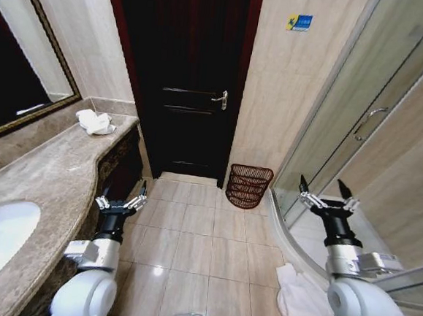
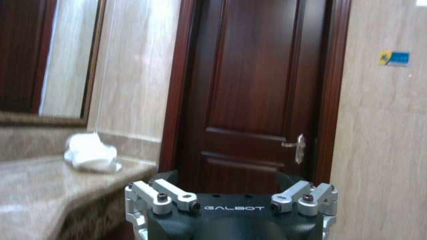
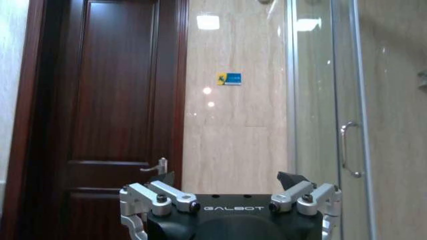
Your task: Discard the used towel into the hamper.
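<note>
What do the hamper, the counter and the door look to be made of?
Hamper: openwork wicker, dark reddish-brown; floor tiles show through the weave. Counter: polished stone, likely marble or a lookalike, with mottled brown veining and a glossy top. Door: dark wood or wood veneer, semi-gloss, with raised panels and a metal lever handle.

The head view looks forward and steeply down from high up, onto the tall dark reddish-brown wooden door (image 1: 192, 76) well ahead. The left wrist view sits low, close behind its own gripper, facing that door (image 2: 257, 95) level and nearer, with the crumpled white towel (image 2: 90, 154) to the door's side. The right wrist view also faces the door (image 3: 110, 110) level, sharing the small blue-and-yellow wall sticker (image 3: 229, 79) beside it.
</note>
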